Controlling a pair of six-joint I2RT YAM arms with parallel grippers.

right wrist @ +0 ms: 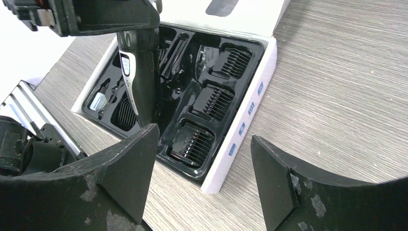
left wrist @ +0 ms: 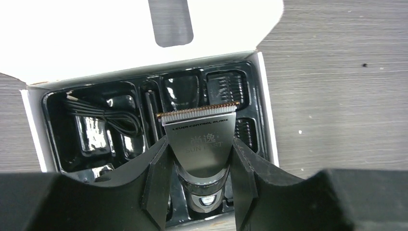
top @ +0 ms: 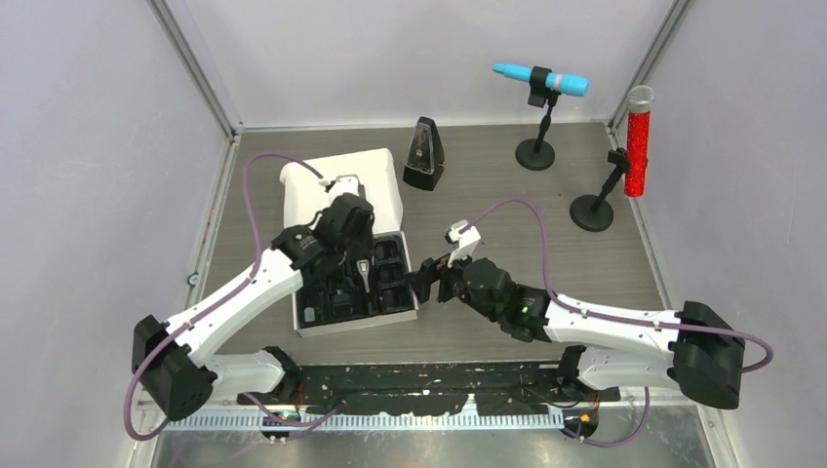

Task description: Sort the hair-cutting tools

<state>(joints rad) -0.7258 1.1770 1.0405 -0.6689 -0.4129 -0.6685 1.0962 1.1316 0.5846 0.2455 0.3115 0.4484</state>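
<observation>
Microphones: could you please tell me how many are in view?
2: the blue microphone at the back, right of the metronome, and the red microphone by the right wall.
</observation>
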